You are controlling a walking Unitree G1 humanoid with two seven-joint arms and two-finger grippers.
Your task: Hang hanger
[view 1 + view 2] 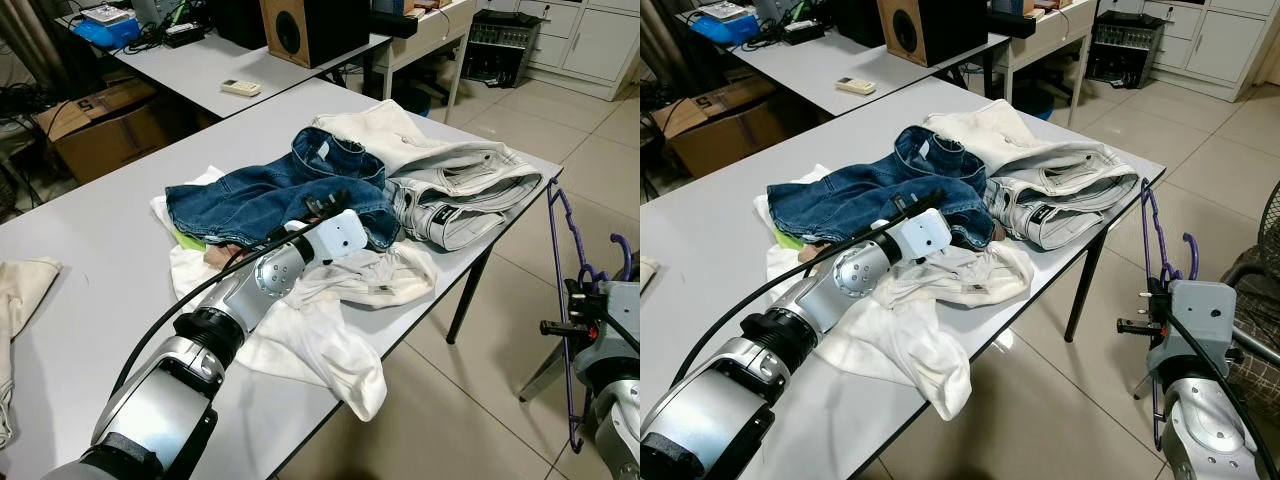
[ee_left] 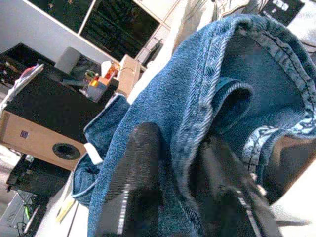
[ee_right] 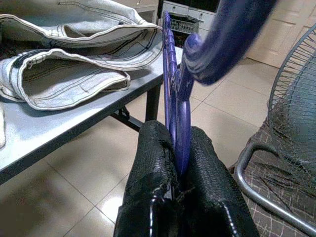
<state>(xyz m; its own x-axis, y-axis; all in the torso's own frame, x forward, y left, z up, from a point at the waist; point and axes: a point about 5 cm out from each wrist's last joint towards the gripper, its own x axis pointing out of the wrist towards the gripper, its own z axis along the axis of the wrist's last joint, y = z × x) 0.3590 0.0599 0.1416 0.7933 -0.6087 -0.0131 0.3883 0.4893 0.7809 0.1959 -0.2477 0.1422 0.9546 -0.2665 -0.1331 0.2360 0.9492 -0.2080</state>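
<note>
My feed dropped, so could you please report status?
Right gripper shut on purple hanger, beside table. Left gripper around blue jeans. Clothes piled.

Mostly cloth on a smooth matt desk

Blue denim jeans look coarse with ribbed seams, the pale jeans are denim too, the white shirt is soft cloth. Purple hanger is glossy plastic, fingers rough matt black, arm brushed silver metal.
</note>
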